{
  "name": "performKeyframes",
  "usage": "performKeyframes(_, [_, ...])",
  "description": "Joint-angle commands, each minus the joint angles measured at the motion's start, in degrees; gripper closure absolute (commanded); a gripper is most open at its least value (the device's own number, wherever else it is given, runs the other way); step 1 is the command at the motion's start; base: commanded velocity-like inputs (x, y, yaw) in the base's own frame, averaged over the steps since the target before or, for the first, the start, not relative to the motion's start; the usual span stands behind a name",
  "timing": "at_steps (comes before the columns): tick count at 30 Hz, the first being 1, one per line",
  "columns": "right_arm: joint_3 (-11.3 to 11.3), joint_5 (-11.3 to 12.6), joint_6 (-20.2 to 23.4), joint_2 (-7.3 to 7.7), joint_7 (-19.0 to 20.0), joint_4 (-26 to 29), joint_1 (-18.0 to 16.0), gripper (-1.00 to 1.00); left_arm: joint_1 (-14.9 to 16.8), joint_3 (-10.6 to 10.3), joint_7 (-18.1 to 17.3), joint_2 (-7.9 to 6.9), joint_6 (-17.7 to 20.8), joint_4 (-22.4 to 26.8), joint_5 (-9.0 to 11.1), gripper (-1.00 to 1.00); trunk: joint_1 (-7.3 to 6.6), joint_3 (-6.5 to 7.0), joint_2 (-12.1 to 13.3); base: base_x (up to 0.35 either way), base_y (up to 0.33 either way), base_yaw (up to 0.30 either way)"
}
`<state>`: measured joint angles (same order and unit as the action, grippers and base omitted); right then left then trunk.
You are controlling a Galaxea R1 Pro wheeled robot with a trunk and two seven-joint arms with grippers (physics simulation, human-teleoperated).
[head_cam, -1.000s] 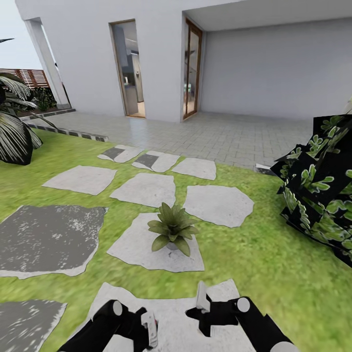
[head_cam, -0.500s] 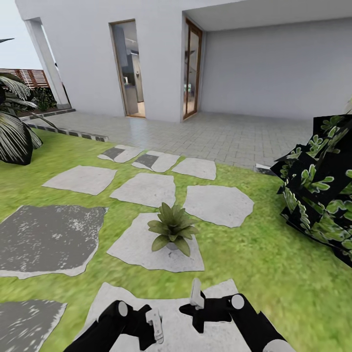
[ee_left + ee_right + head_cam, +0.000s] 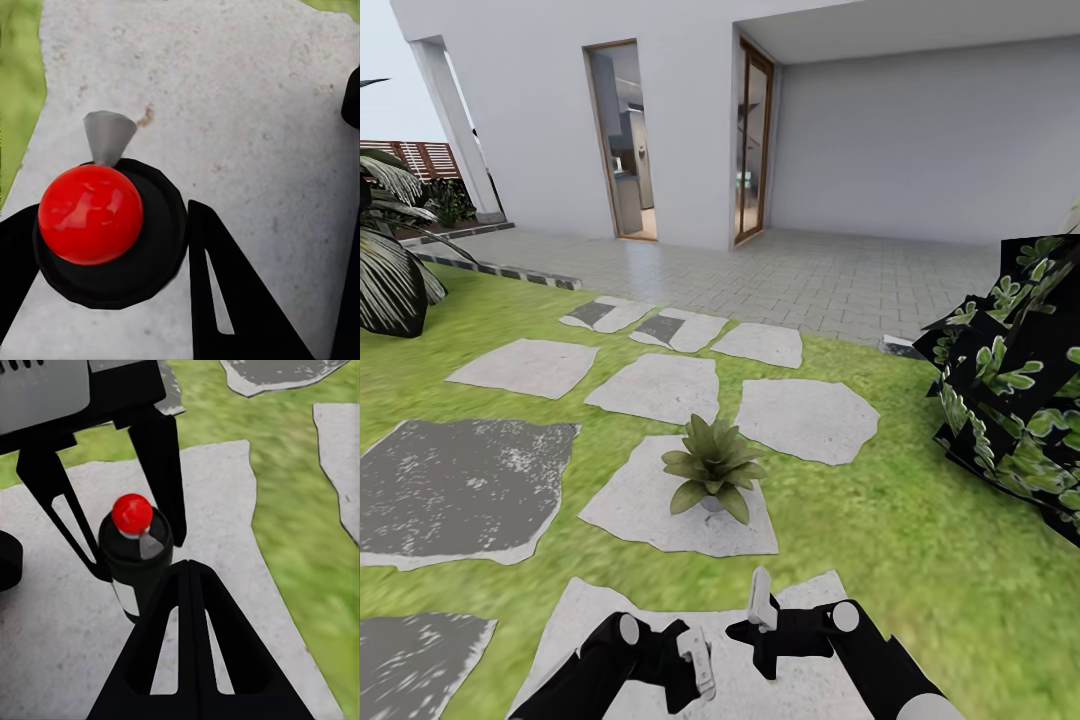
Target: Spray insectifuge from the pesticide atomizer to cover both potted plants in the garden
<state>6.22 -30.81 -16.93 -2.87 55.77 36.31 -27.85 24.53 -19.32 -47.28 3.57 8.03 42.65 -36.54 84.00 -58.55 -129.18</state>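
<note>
- Pesticide atomizer point(image 3: 135, 556): dark bottle with a red ball top and pale nozzle, standing upright on a pale grey stepping stone point(image 3: 225, 510). A white label patch shows low on its side.
- Left wrist view looks straight down on the atomizer point(image 3: 101, 225); the red ball sits centred on the black round cap, and the grey nozzle points away over the stone.
- Left hand point(image 3: 112, 502): fingers straddle the bottle, one on each side, close against its shoulders. Firm contact cannot be told from these views; the jaws look spread around it rather than closed.
- In the head view the left hand point(image 3: 695, 665) sits at the bottom edge over the nearest stone point(image 3: 800, 595), its black arm coming in from lower left.
- Right hand point(image 3: 762, 610): just beside the left hand, over the same stone, one pale fingertip standing up. In the right wrist view its two dark fingers point(image 3: 187, 660) meet at a point, pressed together with nothing between them, aimed at the bottle.
- Potted plant point(image 3: 712, 468): low rosette of broad green leaves, on the next stepping stone ahead of the hands.
- Lawn point(image 3: 920, 540) surrounds the stones; more stones lead toward a tiled patio point(image 3: 830, 275) and a white house with two open doorways.
- Dark blocky bush point(image 3: 1020, 380) at right; palm fronds point(image 3: 390, 270) at left.
</note>
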Motion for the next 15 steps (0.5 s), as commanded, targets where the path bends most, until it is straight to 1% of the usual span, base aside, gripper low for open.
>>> performKeyframes(1, [-0.1,-0.5,-0.3,-0.02,0.0,0.1,0.0,1.0,0.0,0.0,-0.3,0.03,0.5,0.1,-0.1,1.0,-0.01,-0.05,0.0,0.0,0.0,0.0])
performKeyframes(5, [-0.1,-0.5,-0.3,-0.03,0.0,0.1,0.0,1.0,0.1,0.0,-0.1,1.06,0.5,0.1,-0.1,1.0,-0.01,-0.05,0.0,0.0,0.0,0.0])
performKeyframes(7, [-0.1,-0.5,-0.3,-0.03,0.0,0.1,0.0,1.0,0.1,0.0,-0.1,1.34,0.5,0.2,0.0,1.0,-0.01,-0.05,0.0,0.0,0.0,0.0])
performKeyframes(12, [-0.1,-0.5,-0.3,-0.03,0.0,0.1,0.0,1.0,0.1,0.1,0.0,1.43,0.4,0.2,0.0,1.0,-0.01,-0.05,0.0,0.0,0.0,0.0])
performKeyframes(15, [-0.1,-0.5,-0.3,-0.03,0.0,0.1,0.0,1.0,0.1,0.1,0.7,1.4,0.4,0.5,0.0,1.0,-0.01,-0.05,0.0,0.0,0.0,0.0])
